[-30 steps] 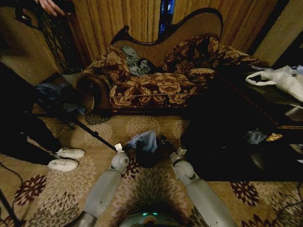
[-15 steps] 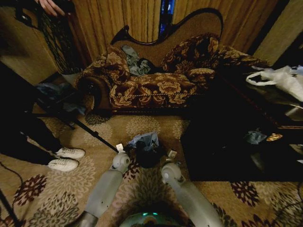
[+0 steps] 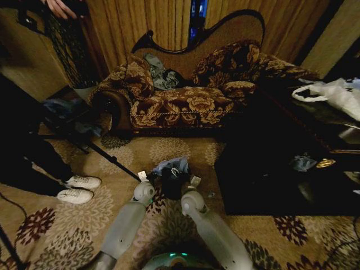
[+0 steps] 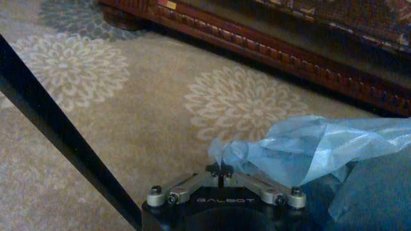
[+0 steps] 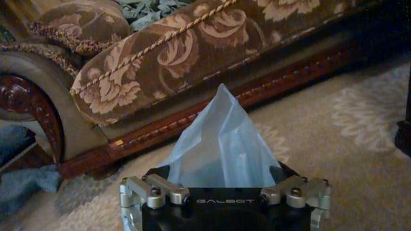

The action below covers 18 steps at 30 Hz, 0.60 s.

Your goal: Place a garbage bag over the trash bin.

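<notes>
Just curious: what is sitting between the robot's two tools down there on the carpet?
In the head view, the trash bin with the garbage bag bunched on it.

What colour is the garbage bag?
Light blue, slightly see-through garbage bag; clearest in the right wrist view.

Head camera high, looks down past both arms at carpet [image 3: 169, 149], sofa [image 3: 185, 101] beyond. Wrist cameras low, close, face sofa base; both share garbage bag [image 4: 308, 149].
</notes>
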Motion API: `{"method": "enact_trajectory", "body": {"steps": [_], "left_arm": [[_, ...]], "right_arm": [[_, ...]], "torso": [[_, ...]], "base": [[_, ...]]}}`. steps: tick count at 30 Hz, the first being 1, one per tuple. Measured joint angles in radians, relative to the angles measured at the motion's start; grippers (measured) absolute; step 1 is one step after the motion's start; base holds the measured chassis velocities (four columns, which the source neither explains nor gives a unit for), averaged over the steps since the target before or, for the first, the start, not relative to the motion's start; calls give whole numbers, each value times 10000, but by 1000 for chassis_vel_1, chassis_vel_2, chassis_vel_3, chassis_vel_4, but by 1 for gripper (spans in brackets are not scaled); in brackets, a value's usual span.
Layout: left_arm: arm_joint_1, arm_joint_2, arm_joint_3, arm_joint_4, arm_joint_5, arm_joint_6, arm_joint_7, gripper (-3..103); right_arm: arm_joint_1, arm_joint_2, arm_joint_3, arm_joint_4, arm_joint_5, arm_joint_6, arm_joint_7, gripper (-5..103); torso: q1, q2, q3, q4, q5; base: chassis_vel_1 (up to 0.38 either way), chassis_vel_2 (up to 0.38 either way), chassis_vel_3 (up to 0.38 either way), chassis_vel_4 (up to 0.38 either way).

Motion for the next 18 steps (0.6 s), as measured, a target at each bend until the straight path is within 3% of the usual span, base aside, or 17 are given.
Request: {"method": "enact_trajectory", "body": {"steps": [18], "left_arm": [[33,100,-1,2,-12,-151,247,0]], "right_arm": [[140,280,206,-1505,-1735,741,-968,101]], "torso": [[0,-1,0,-1,1]], "base": [[0,0,0,0]]}}
